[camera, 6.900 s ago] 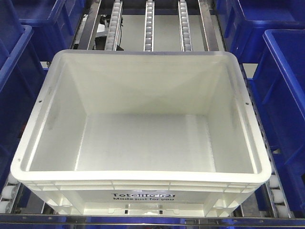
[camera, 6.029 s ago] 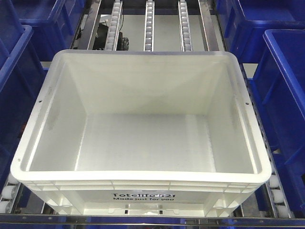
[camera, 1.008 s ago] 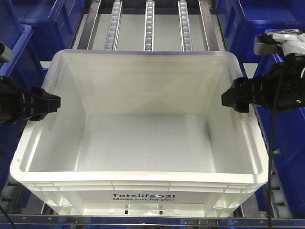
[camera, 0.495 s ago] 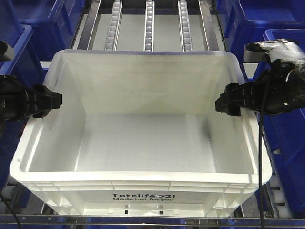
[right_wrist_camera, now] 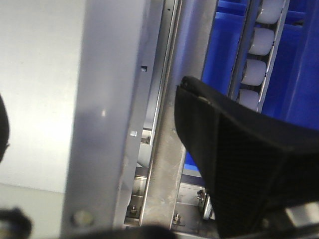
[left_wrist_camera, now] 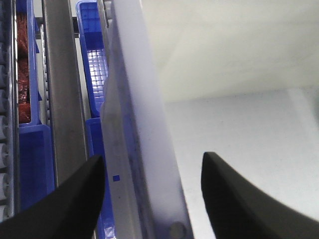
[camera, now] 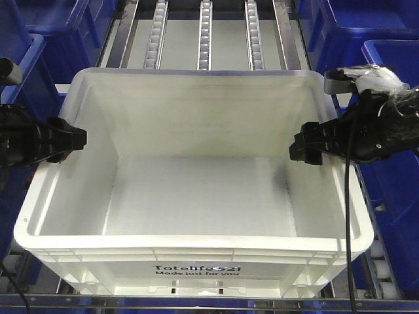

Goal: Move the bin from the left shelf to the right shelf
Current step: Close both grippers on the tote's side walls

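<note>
Bin (camera: 196, 190) reads "Totelife 521 Made just for you"; left fingers (left_wrist_camera: 75, 199) and right fingers (right_wrist_camera: 224, 149) gape astride its rims.

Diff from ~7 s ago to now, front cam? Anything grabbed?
Both arms entered. The left pincer came in to the left rim of the bin. The right pincer reached the right rim, then edged inward over the wall. Wrist views show both open, straddling the walls, nothing clamped. The bin and blue totes are unmoved.
</note>
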You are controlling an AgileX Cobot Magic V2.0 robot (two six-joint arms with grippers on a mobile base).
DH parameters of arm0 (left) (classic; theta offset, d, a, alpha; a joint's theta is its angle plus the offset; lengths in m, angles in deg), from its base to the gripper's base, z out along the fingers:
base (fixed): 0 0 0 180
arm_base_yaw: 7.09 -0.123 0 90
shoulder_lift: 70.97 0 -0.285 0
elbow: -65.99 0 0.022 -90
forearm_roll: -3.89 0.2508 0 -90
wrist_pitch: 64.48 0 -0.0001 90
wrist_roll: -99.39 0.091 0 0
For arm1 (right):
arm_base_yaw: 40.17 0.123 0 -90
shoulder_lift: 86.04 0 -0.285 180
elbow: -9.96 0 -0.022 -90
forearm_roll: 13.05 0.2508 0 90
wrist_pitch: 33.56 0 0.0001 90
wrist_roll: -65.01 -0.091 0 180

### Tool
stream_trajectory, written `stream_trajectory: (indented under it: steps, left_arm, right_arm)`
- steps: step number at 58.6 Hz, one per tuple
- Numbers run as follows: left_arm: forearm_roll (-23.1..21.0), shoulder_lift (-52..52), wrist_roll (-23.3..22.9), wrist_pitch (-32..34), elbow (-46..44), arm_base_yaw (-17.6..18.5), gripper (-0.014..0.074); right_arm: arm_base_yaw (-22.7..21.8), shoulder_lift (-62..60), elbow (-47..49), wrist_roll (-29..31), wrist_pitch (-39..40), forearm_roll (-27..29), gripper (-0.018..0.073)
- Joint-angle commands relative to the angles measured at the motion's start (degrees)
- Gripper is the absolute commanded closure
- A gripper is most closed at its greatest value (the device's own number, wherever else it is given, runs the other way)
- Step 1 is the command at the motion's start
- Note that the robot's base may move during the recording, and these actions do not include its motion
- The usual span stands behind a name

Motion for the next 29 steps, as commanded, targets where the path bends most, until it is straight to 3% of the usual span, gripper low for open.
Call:
stream_trajectory:
  steps: [1,14,29]
  left_arm:
    - [-1.3,-1.1,0.1,2.9,-2.1,0.4,0.0181]
    - [-1.4,-1.1,0.1,2.8,-2.1,0.4,0.0181]
    - [-4.5,-1.1,1.3,2.8,-2.1,0.4,0.0181]
  right_arm:
    - [0.0,-1.2,1.8,1.0,3.1,0.8,-0.0022]
    - [0.0,-1.0,1.8,1.0,3.3,0.8,-0.0006]
    - [0.0,-1.0,1.8,1.0,3.2,0.8,-0.0006]
